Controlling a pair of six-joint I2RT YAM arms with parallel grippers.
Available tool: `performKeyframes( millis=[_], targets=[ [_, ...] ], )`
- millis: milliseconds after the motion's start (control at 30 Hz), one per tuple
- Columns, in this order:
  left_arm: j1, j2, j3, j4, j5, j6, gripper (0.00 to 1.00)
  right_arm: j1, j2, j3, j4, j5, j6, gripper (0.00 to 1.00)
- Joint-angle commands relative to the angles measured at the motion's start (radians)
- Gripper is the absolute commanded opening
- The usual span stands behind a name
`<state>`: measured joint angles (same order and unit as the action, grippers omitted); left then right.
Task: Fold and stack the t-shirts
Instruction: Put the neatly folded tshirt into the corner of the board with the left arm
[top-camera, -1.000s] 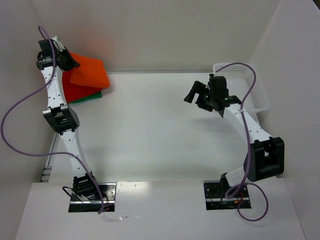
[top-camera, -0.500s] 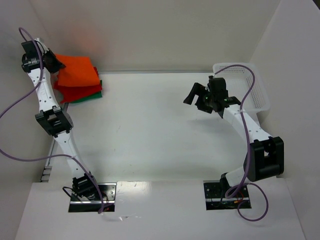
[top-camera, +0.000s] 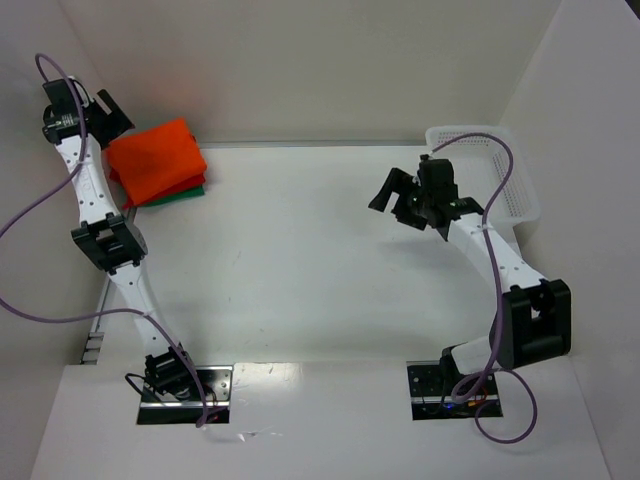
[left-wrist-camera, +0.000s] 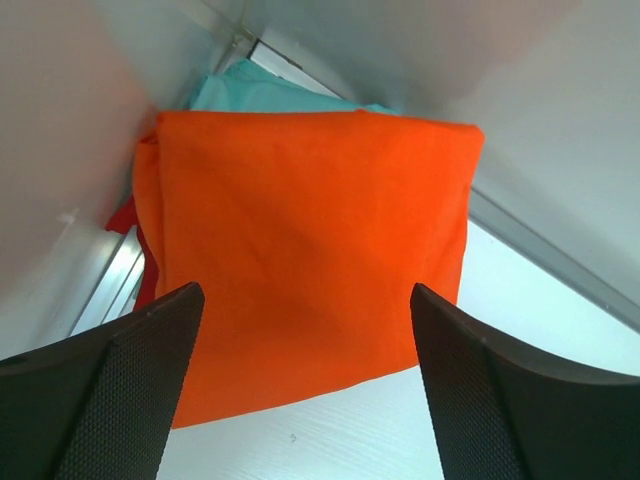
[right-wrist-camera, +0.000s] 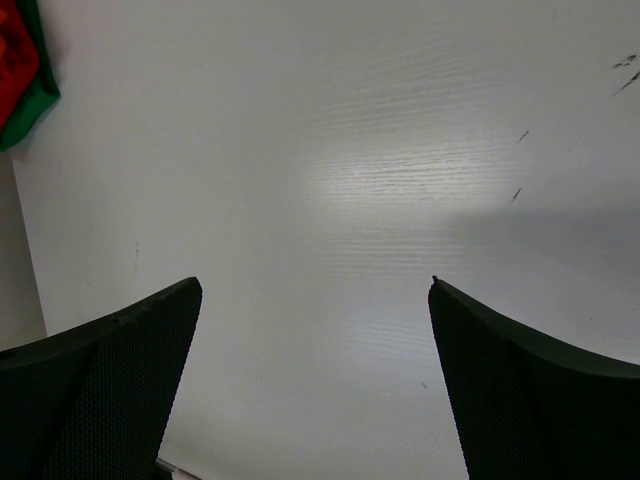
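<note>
Folded orange t-shirt (top-camera: 157, 158) tops a 3-layer stack at the table's (top-camera: 300, 260) far-left corner. Left gripper (top-camera: 106, 112) spread wide, empty, just beside the stack. Right gripper (top-camera: 393, 197) spread wide, empty, near the white basket (top-camera: 512, 190).

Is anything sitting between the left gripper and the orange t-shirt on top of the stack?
Nothing visible does. In the left wrist view, the left gripper is open and points straight at the orange t-shirt, with only open air in between.

Spread end effector (right-wrist-camera: 315, 284), white table (right-wrist-camera: 330, 150), perhaps folded shirts (right-wrist-camera: 18, 60) top-left
</note>
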<state>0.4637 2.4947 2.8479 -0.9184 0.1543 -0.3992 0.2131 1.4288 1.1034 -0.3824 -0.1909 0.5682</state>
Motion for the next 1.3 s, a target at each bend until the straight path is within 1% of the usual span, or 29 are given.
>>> performKeyframes(
  millis=[0,33,167,233,367,400,433,500,533,600,633,667,700,733,800,833,867,900,933,967,1000,1033,1067,1100,1167,1267],
  targets=[
    [0.006,-0.045,0.063,-0.004,-0.047,-0.012,0.92,-0.006,-0.096,-0.01,0.048,0.065,0.036,1.0],
    [0.006,-0.045,0.064,-0.004,-0.047,-0.012,0.93,-0.006,-0.108,-0.01,0.048,0.111,0.048,1.0],
    [-0.003,-0.097,0.064,-0.013,-0.068,-0.001,0.96,-0.006,-0.148,0.002,0.02,0.192,0.048,1.0],
    [-0.025,-0.125,0.064,-0.022,-0.068,0.013,0.97,-0.006,-0.148,0.027,-0.036,0.228,0.039,1.0],
    [-0.114,-0.186,0.073,-0.068,-0.11,0.066,1.0,-0.017,-0.136,0.073,-0.061,0.237,0.001,1.0],
    [-0.159,-0.2,0.073,-0.091,-0.11,0.082,1.0,-0.017,-0.136,0.073,-0.061,0.237,0.001,1.0],
    [-0.183,-0.213,0.073,-0.1,-0.101,0.114,1.0,-0.017,-0.145,0.082,-0.061,0.246,-0.017,1.0],
    [-0.244,-0.259,0.073,-0.112,-0.069,0.126,1.0,-0.027,-0.172,0.082,-0.03,0.286,-0.027,1.0],
    [-0.261,-0.278,0.048,-0.112,-0.023,0.126,1.0,-0.027,-0.185,0.093,-0.03,0.286,-0.049,1.0],
    [-0.301,-0.339,0.001,-0.131,-0.012,0.137,1.0,-0.066,-0.185,0.116,-0.019,0.3,-0.068,1.0],
    [-0.351,-0.359,-0.036,-0.14,-0.028,0.137,1.0,-0.079,-0.185,0.131,-0.019,0.3,-0.082,1.0],
    [-0.381,-0.396,-0.051,-0.151,-0.091,0.148,1.0,-0.092,-0.185,0.131,-0.019,0.3,-0.103,1.0],
    [-0.41,-0.417,-0.07,-0.16,-0.119,0.16,1.0,-0.104,-0.185,0.144,-0.019,0.289,-0.12,1.0],
    [-0.468,-0.437,-0.097,-0.16,-0.146,0.16,1.0,-0.127,-0.185,0.144,-0.019,0.289,-0.135,1.0],
    [-0.523,-0.517,-0.215,-0.156,-0.229,0.16,1.0,-0.15,-0.185,0.162,-0.019,0.274,-0.171,1.0],
    [-0.546,-0.552,-0.276,-0.137,-0.245,0.16,1.0,-0.17,-0.185,0.171,-0.019,0.274,-0.171,1.0],
    [-0.584,-0.639,-0.35,-0.108,-0.26,0.143,1.0,-0.179,-0.194,0.171,-0.019,0.245,-0.182,1.0],
    [-0.599,-0.696,-0.55,-0.011,-0.26,0.134,1.0,-0.179,-0.194,0.171,-0.019,0.236,-0.182,1.0],
    [-0.599,-0.759,-0.67,0.054,-0.237,0.111,1.0,-0.191,-0.205,0.171,-0.01,0.235,-0.191,1.0],
    [-0.599,-0.898,-0.794,0.125,-0.216,0.093,1.0,-0.192,-0.205,0.171,-0.01,0.222,-0.191,1.0],
    [-0.599,-0.971,-0.915,0.27,-0.196,0.057,1.0,-0.192,-0.231,0.171,0.0,0.211,-0.191,1.0],
    [-0.599,-1.038,-1.126,0.332,-0.168,0.036,1.0,-0.192,-0.241,0.147,0.013,0.2,-0.191,1.0],
    [-0.599,-1.157,-1.213,0.386,-0.151,0.024,1.0,-0.192,-0.242,0.138,0.022,0.191,-0.191,1.0],
    [-0.585,-1.212,-1.289,0.471,-0.136,0.014,1.0,-0.192,-0.257,0.128,0.022,0.171,-0.191,1.0],
    [-0.576,-1.325,-1.448,0.519,-0.136,0.005,1.0,-0.192,-0.269,0.11,0.043,0.162,-0.191,1.0],
    [-0.576,-1.398,-1.536,0.521,-0.139,0.017,1.0,-0.192,-0.28,0.07,0.053,0.13,-0.191,1.0]
  ],
)
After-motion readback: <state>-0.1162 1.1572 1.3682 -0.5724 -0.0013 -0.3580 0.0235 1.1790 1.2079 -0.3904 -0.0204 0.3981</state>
